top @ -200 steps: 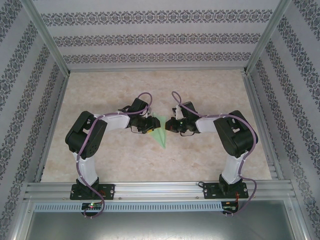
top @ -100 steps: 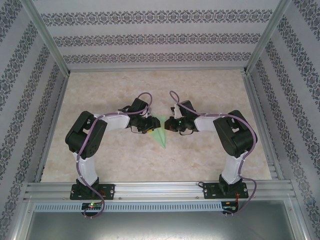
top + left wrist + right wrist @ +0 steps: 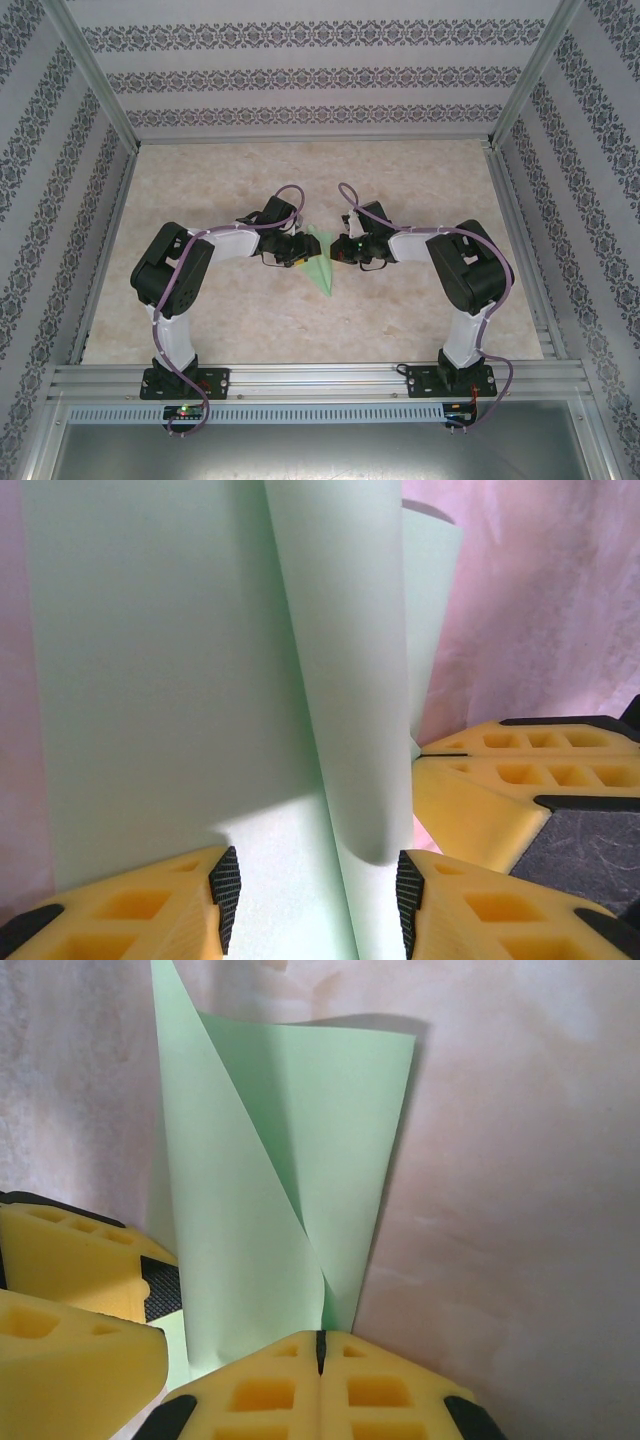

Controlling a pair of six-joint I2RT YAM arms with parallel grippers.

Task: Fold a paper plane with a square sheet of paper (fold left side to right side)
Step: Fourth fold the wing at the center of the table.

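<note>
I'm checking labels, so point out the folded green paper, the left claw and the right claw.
folded green paper (image 3: 322, 268), top view, its tapering near end.
left claw (image 3: 317, 900), left wrist view, midway between its fingertips.
right claw (image 3: 320, 1345), right wrist view, seam between its shut fingertips.

text: none legible | labels: none | brands: none | numbers: none

Left tool (image 3: 318, 895) stands parted, right tool (image 3: 321, 1345) closed.

robot test cell — aluminium frame (image 3: 320, 375), wallpaper (image 3: 320, 80)
</note>
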